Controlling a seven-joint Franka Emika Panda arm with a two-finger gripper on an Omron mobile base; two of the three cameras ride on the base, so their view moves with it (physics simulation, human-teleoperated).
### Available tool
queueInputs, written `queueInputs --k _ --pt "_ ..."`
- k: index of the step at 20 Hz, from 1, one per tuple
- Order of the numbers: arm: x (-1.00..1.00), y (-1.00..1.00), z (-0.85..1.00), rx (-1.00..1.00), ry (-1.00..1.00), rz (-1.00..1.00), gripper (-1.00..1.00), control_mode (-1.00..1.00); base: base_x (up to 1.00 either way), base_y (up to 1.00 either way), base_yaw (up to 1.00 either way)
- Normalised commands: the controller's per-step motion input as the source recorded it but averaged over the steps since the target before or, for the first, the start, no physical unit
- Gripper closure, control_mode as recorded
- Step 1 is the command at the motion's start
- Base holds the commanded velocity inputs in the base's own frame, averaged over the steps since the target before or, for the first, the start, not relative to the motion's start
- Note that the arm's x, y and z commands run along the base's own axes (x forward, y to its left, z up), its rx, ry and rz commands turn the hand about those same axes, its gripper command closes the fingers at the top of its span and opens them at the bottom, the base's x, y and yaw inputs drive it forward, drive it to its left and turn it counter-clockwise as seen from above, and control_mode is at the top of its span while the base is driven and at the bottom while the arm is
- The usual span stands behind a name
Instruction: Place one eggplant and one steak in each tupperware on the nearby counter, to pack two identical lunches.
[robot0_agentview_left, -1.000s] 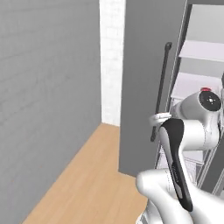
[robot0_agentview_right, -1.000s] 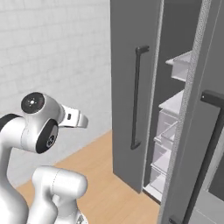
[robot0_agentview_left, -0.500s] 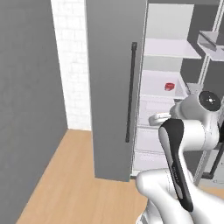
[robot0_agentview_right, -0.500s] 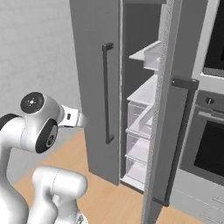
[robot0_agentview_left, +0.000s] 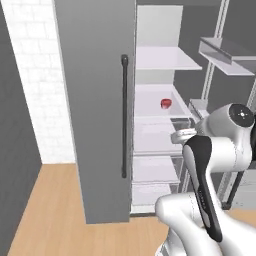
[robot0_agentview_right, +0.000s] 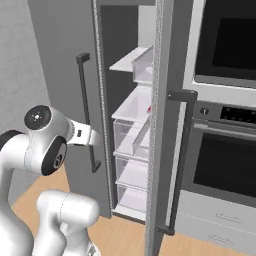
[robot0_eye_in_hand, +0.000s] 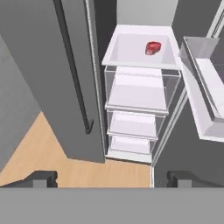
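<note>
The pincer (robot0_eye_in_hand: 112, 179) is spread wide, its two dark fingertips (robot0_eye_in_hand: 41, 178) poking up at the bottom corners of the hand view with nothing between them. It's held out in the air, pointing into an open fridge, touching nothing.

Straight ahead of it, in the upper middle of the hand view, a small red steak (robot0_eye_in_hand: 152, 47) lies on a white fridge shelf (robot0_eye_in_hand: 131, 54), toward the right of that shelf and well apart from the pincer. Below the shelf come three clear drawers (robot0_eye_in_hand: 136, 94) stacked one under another, down to the light wooden floor (robot0_eye_in_hand: 39, 153).

In the left base view the same red piece sits at centre right on the middle shelf, with another white shelf (robot0_agentview_left: 167, 59) above it. The robot's white arm (robot0_agentview_left: 220, 145) fills the lower right of that frame, its dark-striped link in front of the drawers.

To the left stands the grey fridge door (robot0_agentview_left: 97, 100), swung open, with a long dark vertical handle (robot0_agentview_left: 124, 117). The other door is open at the right, and its white door bins (robot0_eye_in_hand: 205, 92) show at the right edge of the hand view.

In the right base view that door stands edge-on through the middle of the frame. Right of it, a black built-in oven (robot0_agentview_right: 225, 160) sits at centre right, a second dark glass unit (robot0_agentview_right: 227, 42) above it, and pale drawers (robot0_agentview_right: 215, 220) beneath. A white brick wall (robot0_agentview_left: 37, 85) shows at the left of the left base view.
</note>
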Motion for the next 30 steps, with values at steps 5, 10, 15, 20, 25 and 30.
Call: queueInputs --k 5,10,15,20,25,30 --pt "0.00 0.00 0.00 0.00 0.00 0.00 -1.00 1.00 0.68 0.49 -0.29" --pt "0.00 0.00 0.00 0.00 0.00 0.00 -1.00 1.00 0.48 0.24 -0.29" --pt "0.00 0.00 0.00 0.00 0.00 0.00 -1.00 1.00 0.21 0.00 -0.27" --pt "0.00 0.00 0.00 0.00 0.00 0.00 -1.00 1.00 0.45 0.00 -0.22" --pt "0.00 0.00 0.00 0.00 0.00 0.00 -1.00 1.00 0.51 0.00 -0.21" --pt "0.06 0.00 -0.03 0.00 0.00 -0.02 -1.00 -1.00 0.21 0.00 -0.13"
